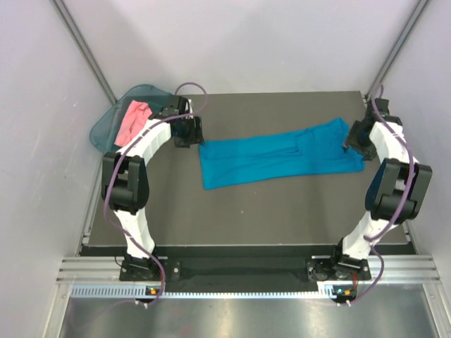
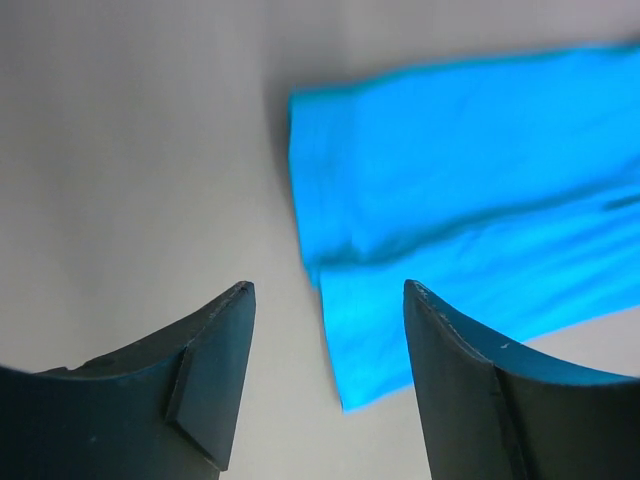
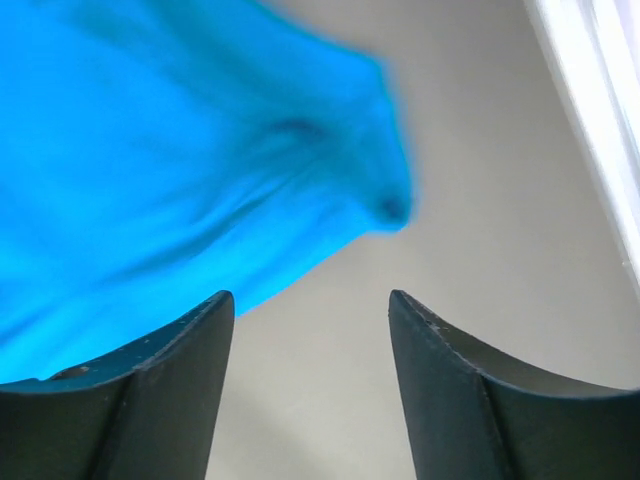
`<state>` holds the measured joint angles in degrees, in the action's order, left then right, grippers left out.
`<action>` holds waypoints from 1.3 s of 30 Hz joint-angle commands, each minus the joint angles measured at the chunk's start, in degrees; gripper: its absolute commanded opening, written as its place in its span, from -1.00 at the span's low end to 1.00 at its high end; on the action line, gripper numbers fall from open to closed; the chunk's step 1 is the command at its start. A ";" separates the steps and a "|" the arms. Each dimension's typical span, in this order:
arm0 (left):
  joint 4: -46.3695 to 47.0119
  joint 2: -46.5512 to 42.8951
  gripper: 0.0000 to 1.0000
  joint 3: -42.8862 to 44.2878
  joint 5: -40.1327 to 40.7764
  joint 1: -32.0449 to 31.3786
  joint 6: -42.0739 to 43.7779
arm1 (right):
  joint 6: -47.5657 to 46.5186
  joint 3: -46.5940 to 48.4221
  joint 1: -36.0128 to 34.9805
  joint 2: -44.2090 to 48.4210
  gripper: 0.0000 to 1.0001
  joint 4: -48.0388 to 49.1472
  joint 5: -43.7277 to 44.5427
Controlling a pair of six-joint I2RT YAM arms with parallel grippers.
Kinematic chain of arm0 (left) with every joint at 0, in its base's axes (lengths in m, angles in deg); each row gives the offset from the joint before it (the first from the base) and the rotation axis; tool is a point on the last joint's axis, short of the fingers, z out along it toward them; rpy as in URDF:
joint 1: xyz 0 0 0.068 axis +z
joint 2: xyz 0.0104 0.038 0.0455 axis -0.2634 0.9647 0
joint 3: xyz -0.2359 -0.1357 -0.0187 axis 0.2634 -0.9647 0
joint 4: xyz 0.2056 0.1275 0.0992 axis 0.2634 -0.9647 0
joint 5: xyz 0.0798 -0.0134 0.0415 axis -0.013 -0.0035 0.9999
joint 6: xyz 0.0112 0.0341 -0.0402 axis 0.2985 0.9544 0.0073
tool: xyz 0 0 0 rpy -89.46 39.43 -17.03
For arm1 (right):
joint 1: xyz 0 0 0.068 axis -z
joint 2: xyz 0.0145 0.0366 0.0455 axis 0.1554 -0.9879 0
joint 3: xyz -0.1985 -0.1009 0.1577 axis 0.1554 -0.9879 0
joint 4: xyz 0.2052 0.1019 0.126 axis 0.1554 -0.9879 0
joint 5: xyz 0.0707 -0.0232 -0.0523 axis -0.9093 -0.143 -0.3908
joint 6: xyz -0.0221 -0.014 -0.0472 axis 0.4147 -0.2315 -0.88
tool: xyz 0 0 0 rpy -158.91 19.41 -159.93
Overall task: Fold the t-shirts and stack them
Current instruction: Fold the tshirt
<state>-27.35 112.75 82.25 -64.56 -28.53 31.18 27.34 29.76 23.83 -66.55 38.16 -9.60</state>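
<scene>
Dark desk (image 1: 282, 211): teal t-shirt (image 1: 278, 158) lies flat, long axis left-right across far half; left jaws, right jaws released, empty.

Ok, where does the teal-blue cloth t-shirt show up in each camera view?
Top external: the teal-blue cloth t-shirt lies spread across the middle of the grey tabletop.
Left wrist: the t-shirt fills the upper right, its short edge facing left.
Right wrist: the t-shirt fills the upper left, a bunched corner pointing right.
Shared landmark: the tabletop bordering the cloth.
</scene>
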 commanded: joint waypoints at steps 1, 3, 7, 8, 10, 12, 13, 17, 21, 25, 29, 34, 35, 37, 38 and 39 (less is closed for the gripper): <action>-0.66 5.65 0.33 5.82 -3.87 2.00 3.98 | 0.86 -1.76 -7.76 7.05 0.31 0.30 -4.88; -1.01 9.25 0.32 9.34 -4.48 2.62 3.71 | 2.97 -3.96 -11.18 8.12 0.34 0.74 -6.90; 3.54 11.99 0.31 10.94 -6.50 2.62 3.10 | 5.96 -7.04 -11.38 9.62 0.38 4.77 -10.86; 4.34 12.69 0.31 10.93 -6.68 2.62 2.92 | 5.96 -6.26 -11.12 9.09 0.37 5.04 -11.65; 7.41 13.39 0.30 10.58 -8.27 2.62 3.53 | 6.66 -4.59 -9.80 6.91 0.38 4.87 -12.88; 9.34 14.62 0.27 10.58 -7.39 2.71 3.63 | 7.63 -3.71 -7.08 5.75 0.37 6.88 -14.64; 9.97 15.06 0.27 10.67 -7.74 2.62 4.06 | 8.68 -3.70 -6.20 4.97 0.36 7.94 -15.43; 12.52 16.99 0.22 10.67 -9.32 2.62 4.77 | 10.01 -2.13 -1.37 1.63 0.34 11.72 -17.11; 13.66 18.49 0.17 11.20 -9.93 2.71 5.12 | 9.48 1.56 1.97 -2.07 0.33 11.20 -15.62; 15.68 19.90 0.00 11.20 -14.58 2.71 5.12 | 8.60 4.73 3.38 -4.97 0.34 10.24 -14.13; 15.78 19.64 -0.66 10.41 -13.73 2.71 4.33 | 8.16 7.19 4.09 -6.64 0.34 9.62 -12.98; 11.74 15.95 -1.00 6.90 -3.36 2.89 2.84 | 7.20 8.51 4.00 -7.26 0.34 8.39 -11.14; 11.21 14.29 -1.00 4.89 -1.78 2.97 2.31 | 7.02 8.34 4.00 -7.00 0.34 7.69 -10.79; 8.76 12.70 -1.00 2.07 2.43 3.06 1.00 | 6.67 7.90 4.00 -6.30 0.35 7.60 -10.08; 7.70 11.21 -1.00 1.19 4.02 3.06 0.29 | 6.58 7.11 4.00 -6.03 0.35 7.68 -10.08; 6.64 10.50 -1.00 0.31 4.91 3.06 -0.32 | 6.41 6.76 4.00 -5.59 0.35 7.60 -10.08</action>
<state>-14.81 127.39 85.79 -68.32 -26.10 32.60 35.01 35.42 27.48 -73.66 45.89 -21.36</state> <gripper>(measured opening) 0.028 0.674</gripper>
